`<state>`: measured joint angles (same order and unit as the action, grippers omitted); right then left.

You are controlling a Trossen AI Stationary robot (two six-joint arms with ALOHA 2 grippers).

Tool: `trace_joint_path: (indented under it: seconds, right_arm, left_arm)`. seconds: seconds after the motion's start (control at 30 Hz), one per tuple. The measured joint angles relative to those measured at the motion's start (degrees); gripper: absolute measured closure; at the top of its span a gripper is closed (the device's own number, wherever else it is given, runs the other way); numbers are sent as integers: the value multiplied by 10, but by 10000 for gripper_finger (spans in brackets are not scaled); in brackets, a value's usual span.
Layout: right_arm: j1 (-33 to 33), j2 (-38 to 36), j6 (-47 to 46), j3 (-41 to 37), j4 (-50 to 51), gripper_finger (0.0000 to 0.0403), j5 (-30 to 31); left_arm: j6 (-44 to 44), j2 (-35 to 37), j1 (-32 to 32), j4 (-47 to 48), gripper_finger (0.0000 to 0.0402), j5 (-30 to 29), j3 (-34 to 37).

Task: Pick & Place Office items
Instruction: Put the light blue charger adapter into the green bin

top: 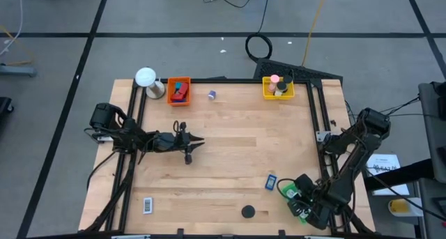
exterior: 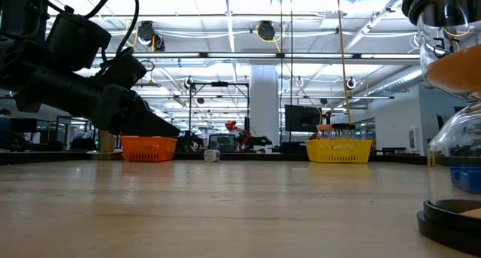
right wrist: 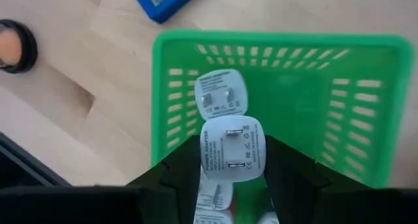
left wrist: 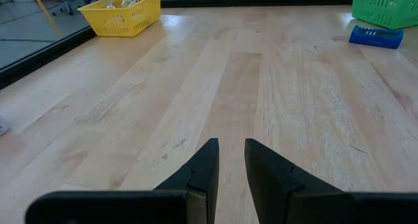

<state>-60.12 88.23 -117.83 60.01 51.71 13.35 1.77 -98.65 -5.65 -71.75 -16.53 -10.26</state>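
A: Where's your right gripper (right wrist: 230, 168) rn?

B: Right over the green basket (right wrist: 366, 113) at the near right corner of the table (top: 230, 162). Fingers clamped on a white plug adapter (right wrist: 234, 149), prongs facing the wrist cam. Another white adapter (right wrist: 221, 96) already lies in the basket just past it.

A: So you're at the drop-off step?

B: Looks like it, imo. Next you need to open up and let it fall inside the walls, then lift clear w/o snagging the rim.

A: Left gripper (left wrist: 230, 160)?

B: Low over bare wood mid-left, fingers a small gap apart, nothing btwn them. Waiting.

A: What's left to pick?

B: Blue piece (top: 270, 182) just beside the basket, black disc (top: 248, 212) near the front edge, black-and-white piece (top: 148, 205) front left, a small roll (top: 212, 94) between the orange tray (top: 179, 91) and yellow tray (top: 278, 88).
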Motion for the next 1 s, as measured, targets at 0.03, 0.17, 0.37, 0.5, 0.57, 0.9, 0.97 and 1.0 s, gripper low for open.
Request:
trace_joint_path:
  seconds: [0.03,0.17,0.37,0.5,0.57,0.9,0.97,1.0]
  right_arm:
    - [0,0,1,-4,-8,266,0]
    - [0,0,7,-12,-26,266,0]
    - [0,0,15,-12,-27,266,1]
    - [0,0,21,-12,-27,266,1]
    - [0,0,22,-13,-27,266,1]
    - [0,0,20,-54,-92,266,1]
    - [0,0,20,-65,-111,264,1]
    - [0,0,22,-67,-116,262,1]
  left_arm:
    - [0,0,0,0,325,0,0]
    - [0,0,0,0,325,0,0]
    - [0,0,0,0,325,0,0]
    - [0,0,0,0,325,0,0]
    - [0,0,0,0,325,0,0]
    - [0,0,0,0,325,0,0]
    - [0,0,0,0,325,0,0]
    - [0,0,0,0,325,0,0]
